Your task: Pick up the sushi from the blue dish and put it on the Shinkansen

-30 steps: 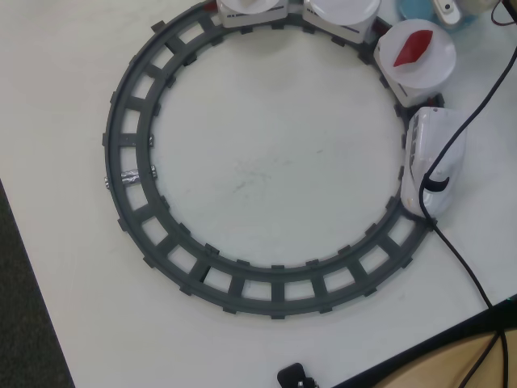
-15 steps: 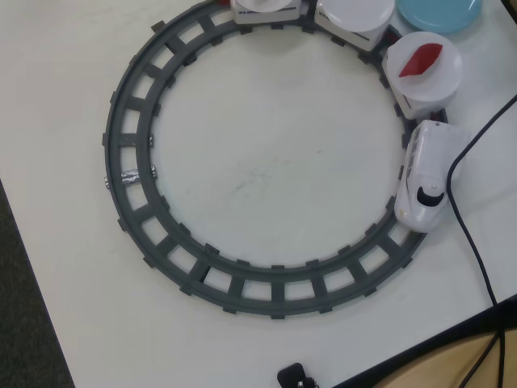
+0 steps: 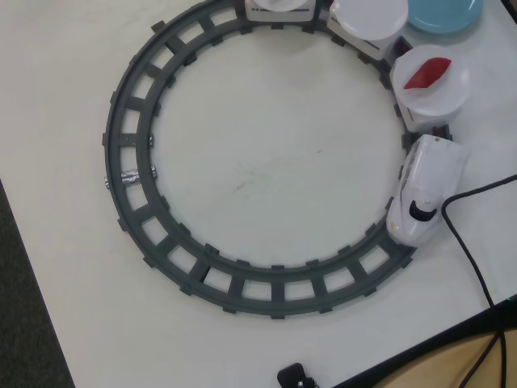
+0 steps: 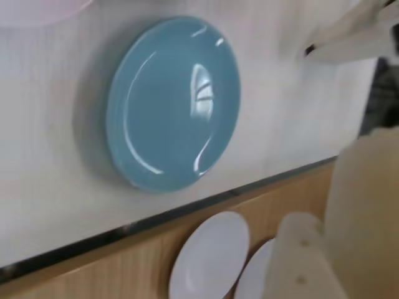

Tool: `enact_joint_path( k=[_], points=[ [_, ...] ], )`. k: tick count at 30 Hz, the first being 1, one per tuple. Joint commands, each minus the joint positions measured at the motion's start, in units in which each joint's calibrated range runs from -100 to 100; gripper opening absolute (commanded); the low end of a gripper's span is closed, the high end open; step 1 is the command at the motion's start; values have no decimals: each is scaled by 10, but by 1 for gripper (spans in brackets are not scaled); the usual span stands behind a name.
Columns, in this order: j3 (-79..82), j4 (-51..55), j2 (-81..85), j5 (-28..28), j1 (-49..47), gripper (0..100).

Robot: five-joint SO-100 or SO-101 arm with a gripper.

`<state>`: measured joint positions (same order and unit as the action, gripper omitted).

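Sushi of the pale white-pink kind shows in neither view, so its place cannot be told. The round, smooth light-blue dish lies bare on the white table. In the overhead view the white toy Shinkansen, with its black windscreen, sits on the dark grey ring track, towing round white plates; the nearest carries a solid red pointed piece. No writing is legible. The gripper's pale parts edge the wrist view, blurred; finger spread cannot be told.
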<state>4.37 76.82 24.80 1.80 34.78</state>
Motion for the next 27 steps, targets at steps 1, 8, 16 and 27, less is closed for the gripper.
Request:
enact_joint_path(
  k=[1,8,16,27],
  points=[
    [130,-93,99,-1,-49,2],
    [330,-220,174,-1,-145,2],
    [430,-274,204,-10,-150,2],
    [522,-345,205,-18,-147,2]
  ],
)
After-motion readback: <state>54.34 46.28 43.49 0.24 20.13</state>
